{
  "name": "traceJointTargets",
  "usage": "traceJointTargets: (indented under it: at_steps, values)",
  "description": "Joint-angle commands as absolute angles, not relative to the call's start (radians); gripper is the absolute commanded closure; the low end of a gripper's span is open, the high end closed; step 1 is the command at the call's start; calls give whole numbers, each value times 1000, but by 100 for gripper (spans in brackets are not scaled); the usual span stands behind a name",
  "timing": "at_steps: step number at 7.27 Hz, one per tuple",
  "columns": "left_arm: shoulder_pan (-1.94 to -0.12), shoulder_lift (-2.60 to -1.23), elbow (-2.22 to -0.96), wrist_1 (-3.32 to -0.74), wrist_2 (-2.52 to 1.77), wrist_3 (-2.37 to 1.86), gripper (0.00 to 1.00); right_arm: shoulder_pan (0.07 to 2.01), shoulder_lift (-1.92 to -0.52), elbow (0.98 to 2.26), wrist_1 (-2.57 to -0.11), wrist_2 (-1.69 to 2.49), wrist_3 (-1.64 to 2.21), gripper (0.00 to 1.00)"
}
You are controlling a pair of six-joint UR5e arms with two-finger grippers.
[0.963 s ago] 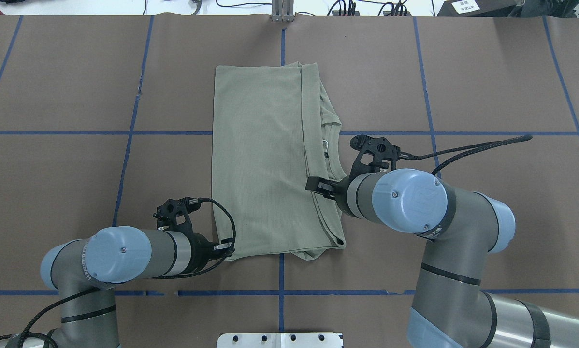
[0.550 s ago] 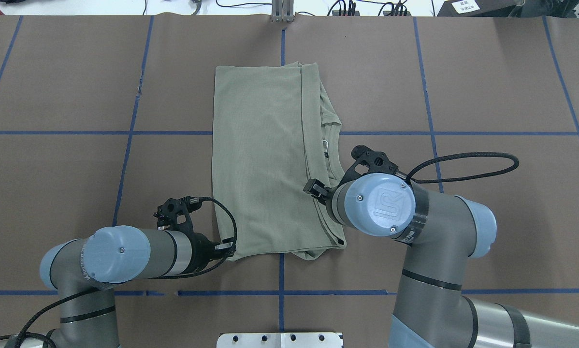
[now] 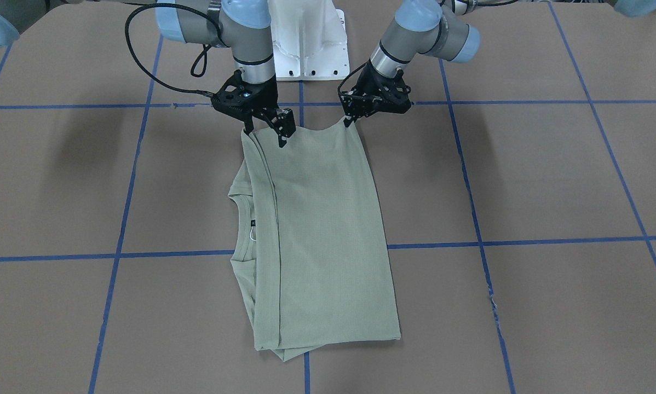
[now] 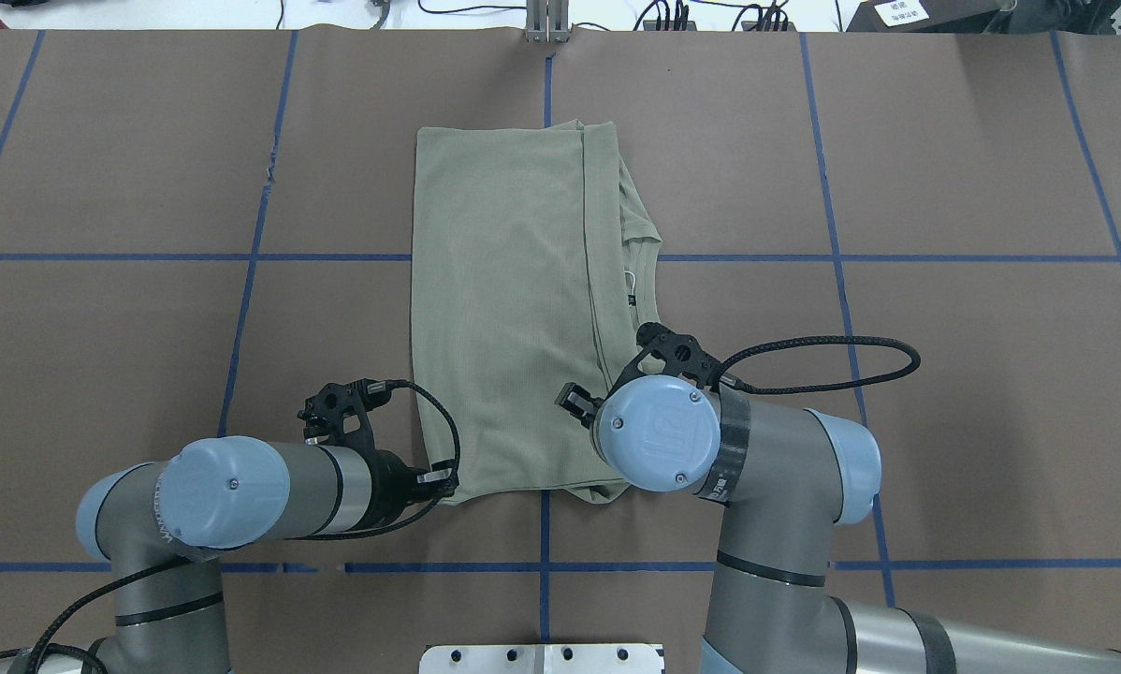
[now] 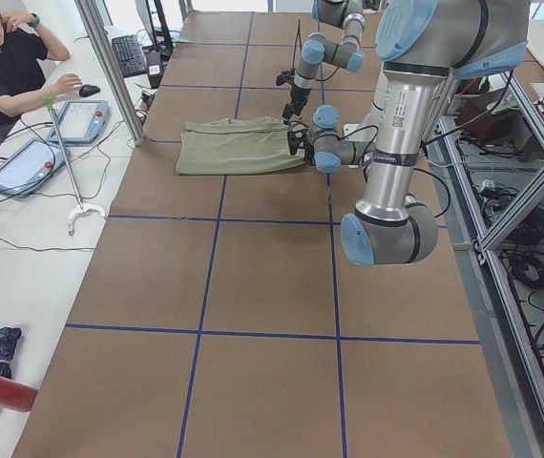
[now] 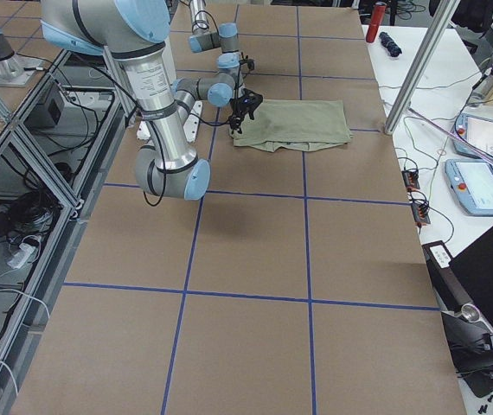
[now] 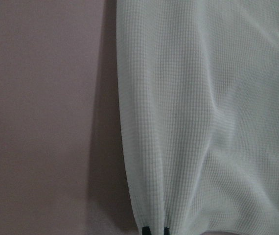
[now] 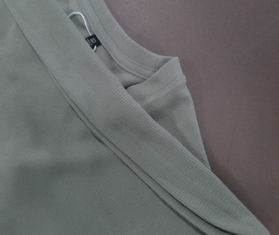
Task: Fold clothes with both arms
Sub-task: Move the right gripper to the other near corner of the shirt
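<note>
Right end effector [image 4: 572, 400], unclenched, now farther left over the shirt [image 4: 504, 281]; left end effector [image 4: 441, 481] clenched on its corner.

Sage-green knit shirt [image 8: 36, 166], folded band [image 8: 129, 147] diagonal across it — round neckline [image 8: 125, 55], white loop [image 8: 78, 18], dark label [image 8: 92, 41] — brown table [image 8: 242, 83] beyond.

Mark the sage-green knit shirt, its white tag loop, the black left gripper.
Sage-green knit shirt [image 4: 504, 309]: overhead, top fold's middle.
White tag loop [image 8: 80, 15]: right wrist, loop's bend.
Black left gripper [image 3: 349, 121]: front-facing, between fingertips.

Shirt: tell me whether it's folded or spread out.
Folded: the shirt lies as a narrow rectangle, a hemmed layer lapped over its neckline, no sleeves showing.
</note>
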State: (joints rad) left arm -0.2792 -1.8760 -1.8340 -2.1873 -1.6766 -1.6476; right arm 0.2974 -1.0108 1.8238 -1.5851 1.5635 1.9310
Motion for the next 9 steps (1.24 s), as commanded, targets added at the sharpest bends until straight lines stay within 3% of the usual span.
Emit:
traceJointTargets:
  at_steps: [1,8,9]
  values:
    - [-279,-1876,-1835,-2187,-1677,-1647,100,262,-1011,1798,-1583,1528,1939,0]
    - [-281,-1875,-1832,-2187,-1678,-1647,100,250,-1008,1784,-1580,1493,1910,1]
    - [-281,-1873,-1830,-2187,-1678,-1647,100,252,-1017,1816,-1588,1488,1700,0]
